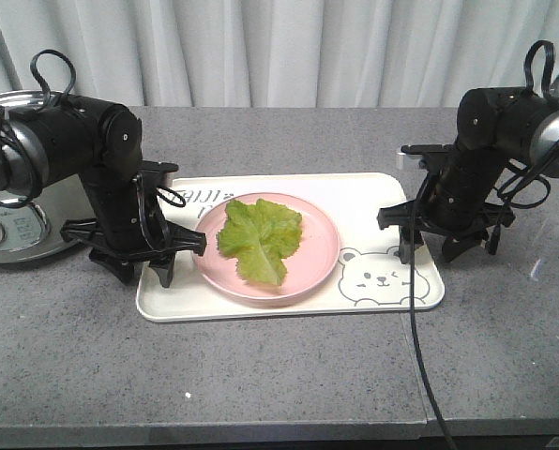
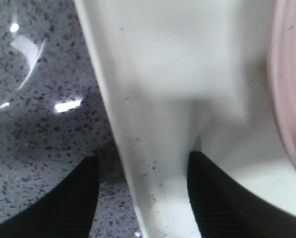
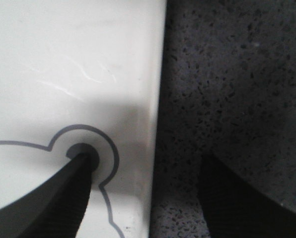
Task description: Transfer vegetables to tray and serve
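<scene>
We see a grey speckled countertop [image 1: 289, 375] w/ pale pleated curtains [image 1: 261, 47] behind; silver appliance [image 1: 22, 234] at pic's left edge; bright glare spots on stone.

Pink plate [image 1: 319, 248], grey speckled counter [image 1: 261, 375], silver appliance [image 1: 7, 232] at left, white curtain [image 1: 261, 47] behind

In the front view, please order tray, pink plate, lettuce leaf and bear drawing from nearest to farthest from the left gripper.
1. Tray: the left gripper straddles its left rim.
2. Pink plate: just to the right.
3. Lettuce leaf: on the plate's middle.
4. Bear drawing: tray's right corner.
</scene>
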